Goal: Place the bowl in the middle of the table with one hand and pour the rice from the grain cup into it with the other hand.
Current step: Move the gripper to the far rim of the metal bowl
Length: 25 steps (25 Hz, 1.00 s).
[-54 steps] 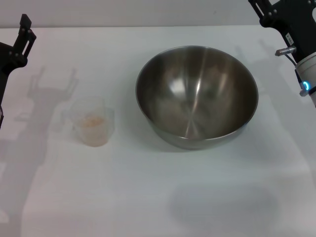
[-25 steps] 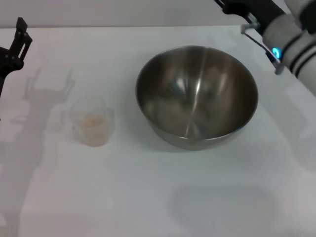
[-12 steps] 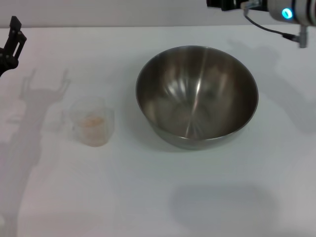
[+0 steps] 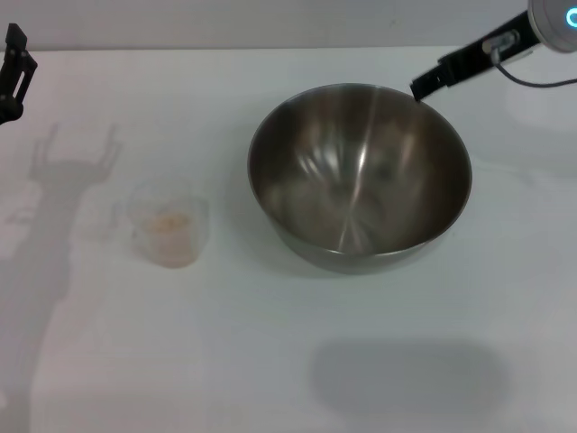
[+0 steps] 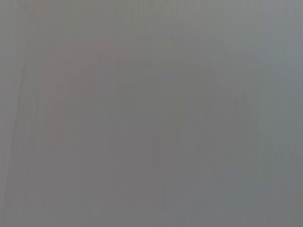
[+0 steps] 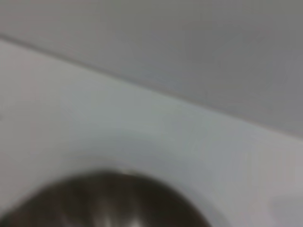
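Note:
The large steel bowl (image 4: 361, 171) stands empty on the white table (image 4: 270, 361), a little right of the middle. The clear grain cup (image 4: 168, 223) sits to its left, upright, with a small heap of rice (image 4: 168, 225) in the bottom. My right gripper (image 4: 427, 86) reaches in from the far right corner, its black tip just at the bowl's far right rim. Whether it touches the rim is unclear. My left gripper (image 4: 13, 65) hangs at the far left edge, well away from the cup. The right wrist view shows mostly table and wall, with part of the dark bowl at the bottom.
The grey wall runs along the table's far edge (image 4: 225, 47). Shadows of the arms fall on the table left of the cup and in front of the bowl. The left wrist view is a blank grey field.
My right arm has swung from the right edge across the back, and its gripper has dropped to the bowl's far right rim. The left gripper has drawn back toward the far left corner. Bowl and cup have stayed put.

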Tool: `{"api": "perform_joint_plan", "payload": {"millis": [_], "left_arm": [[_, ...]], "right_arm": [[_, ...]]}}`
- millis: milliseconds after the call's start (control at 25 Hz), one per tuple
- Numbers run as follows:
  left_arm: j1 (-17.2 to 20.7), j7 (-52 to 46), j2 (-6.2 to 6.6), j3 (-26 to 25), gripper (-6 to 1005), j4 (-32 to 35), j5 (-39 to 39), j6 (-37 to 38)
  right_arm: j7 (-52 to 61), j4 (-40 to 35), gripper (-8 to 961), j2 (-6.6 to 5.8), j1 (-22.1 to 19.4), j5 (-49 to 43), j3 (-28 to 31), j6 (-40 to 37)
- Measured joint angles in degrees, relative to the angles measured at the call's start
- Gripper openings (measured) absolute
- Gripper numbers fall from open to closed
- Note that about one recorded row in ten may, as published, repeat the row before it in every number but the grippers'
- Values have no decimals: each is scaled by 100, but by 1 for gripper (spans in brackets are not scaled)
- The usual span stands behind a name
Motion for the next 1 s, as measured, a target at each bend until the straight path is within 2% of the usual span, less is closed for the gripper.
{"api": "perform_joint_plan", "payload": {"millis": [40, 240, 400, 800, 1000], "left_arm": [[-10, 7, 0, 0, 840, 0, 0, 0], [-31, 26, -1, 1, 840, 7, 0, 0], [-34, 26, -2, 0, 840, 9, 1, 0], [-31, 3, -7, 1, 840, 0, 1, 0], [-2, 1, -11, 1, 839, -21, 0, 1]], "right_arm": [[-90, 337, 668, -42, 121, -103, 75, 37], [-324, 947, 651, -62, 298, -143, 256, 17], [-401, 1194, 637, -57, 332, -148, 257, -62], [-646, 1969, 603, 26, 380, -124, 245, -582], [-780, 1982, 586, 139, 297, -94, 286, -722]]}}
